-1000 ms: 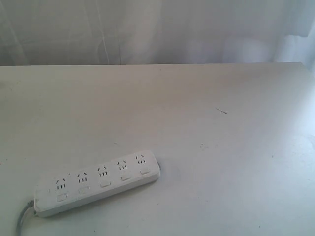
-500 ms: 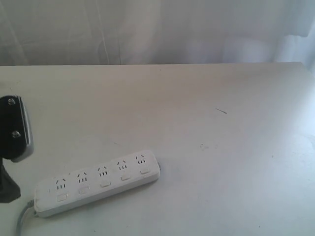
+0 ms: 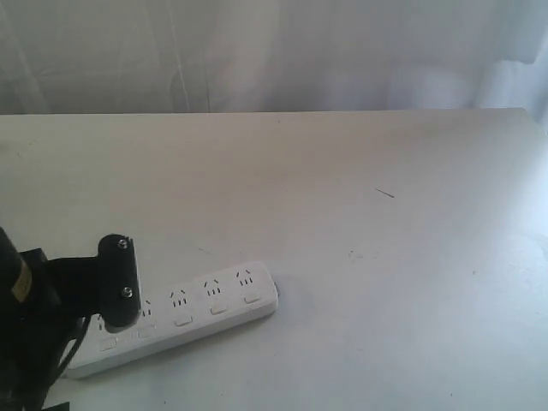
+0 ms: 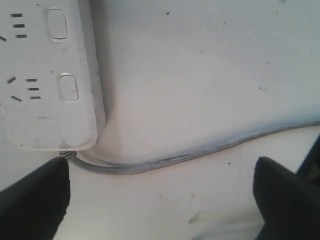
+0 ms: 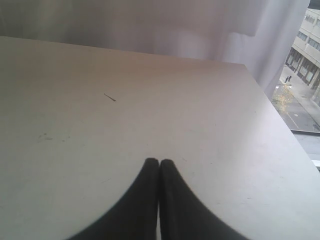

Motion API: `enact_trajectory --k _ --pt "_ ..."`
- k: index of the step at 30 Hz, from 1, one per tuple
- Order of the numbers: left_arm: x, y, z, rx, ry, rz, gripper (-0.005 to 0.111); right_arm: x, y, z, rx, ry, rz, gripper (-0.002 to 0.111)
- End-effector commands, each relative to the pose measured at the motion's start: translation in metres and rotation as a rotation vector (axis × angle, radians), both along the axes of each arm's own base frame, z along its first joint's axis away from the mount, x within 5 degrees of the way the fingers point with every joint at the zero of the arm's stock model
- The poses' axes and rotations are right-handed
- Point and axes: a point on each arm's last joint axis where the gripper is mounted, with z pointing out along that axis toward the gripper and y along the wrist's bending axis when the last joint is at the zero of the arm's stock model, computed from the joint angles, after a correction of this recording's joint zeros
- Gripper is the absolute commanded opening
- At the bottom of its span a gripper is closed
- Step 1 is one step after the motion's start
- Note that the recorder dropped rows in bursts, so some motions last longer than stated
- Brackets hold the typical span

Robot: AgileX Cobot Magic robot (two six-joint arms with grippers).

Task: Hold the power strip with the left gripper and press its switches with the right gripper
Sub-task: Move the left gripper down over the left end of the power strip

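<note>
Hold step beginning: power strip (image 3: pixel 201 306) lying near counter's (image 3: pixel 385 257) front-left corner. Left gripper (image 4: pixel 160 200) hovering over its cord end, spread wide, holding nothing. Right gripper (image 5: pixel 159 170) pinched closed, empty, away from strip. Next, likely: lowering left gripper, clamping strip's sides.

The table (image 3: pixel 360 171) is big, flat and white. A long white power strip (image 3: pixel 227 301) lies flat on it, and its grey cord (image 4: pixel 165 161) bends away across the top. A tiny dark line (image 3: pixel 385 193) lies well apart from the strip.
</note>
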Motion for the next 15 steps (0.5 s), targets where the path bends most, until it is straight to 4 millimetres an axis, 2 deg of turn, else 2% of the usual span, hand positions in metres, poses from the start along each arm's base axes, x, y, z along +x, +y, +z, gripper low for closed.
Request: enact_trajectory --k 1,8,12,15 --pt "0.013 -0.007 -0.001 0.056 -0.006 -0.025 0.096 0.0 0.0 0.0 0.001 -0.008 -0.006 0.0" --pt "0.037 -0.022 -0.003 0.04 -0.096 -0.132 0.096 0.0 0.0 0.0 0.001 -0.008 -0.006 0.0" --pt "0.048 -0.023 -0.017 0.114 -0.103 -0.159 0.096 0.0 0.0 0.0 0.001 -0.008 -0.006 0.0" --pt "0.058 -0.021 -0.027 0.181 -0.139 -0.1 0.096 0.0 0.0 0.0 0.001 -0.008 -0.006 0.0"
